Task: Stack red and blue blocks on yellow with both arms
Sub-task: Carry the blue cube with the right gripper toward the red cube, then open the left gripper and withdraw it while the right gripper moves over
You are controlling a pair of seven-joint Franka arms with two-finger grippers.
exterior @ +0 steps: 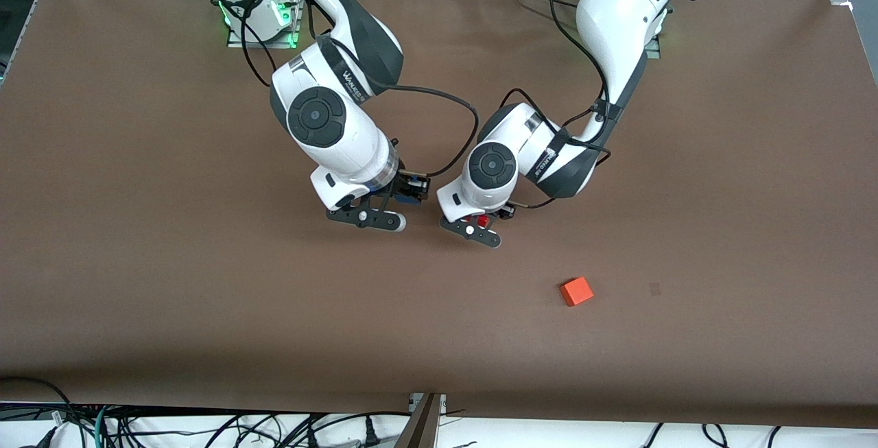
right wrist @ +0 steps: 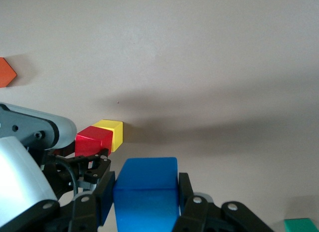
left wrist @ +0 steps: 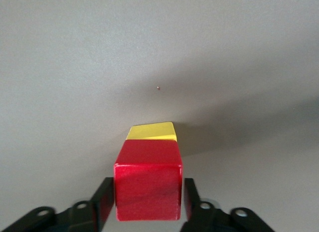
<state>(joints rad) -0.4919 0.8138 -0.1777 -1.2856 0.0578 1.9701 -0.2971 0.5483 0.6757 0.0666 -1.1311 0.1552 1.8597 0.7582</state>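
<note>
The red block (left wrist: 147,189) stands between the fingers of my left gripper (left wrist: 148,192), and a thin gap shows at one finger, so the gripper is open. The yellow cube (left wrist: 151,131) touches the red block (right wrist: 92,139). In the right wrist view the yellow cube (right wrist: 110,132) sits under the red one. In the front view only a red sliver (exterior: 478,218) shows under the left gripper (exterior: 473,228), and the yellow cube is hidden. My right gripper (right wrist: 146,189) is shut on the blue block (right wrist: 147,192) and hangs over the table's middle (exterior: 370,218).
An orange cube (exterior: 577,291) lies alone on the brown table (exterior: 171,283), nearer the front camera toward the left arm's end. A green cube (right wrist: 301,225) shows at the edge of the right wrist view. The two grippers hang close together.
</note>
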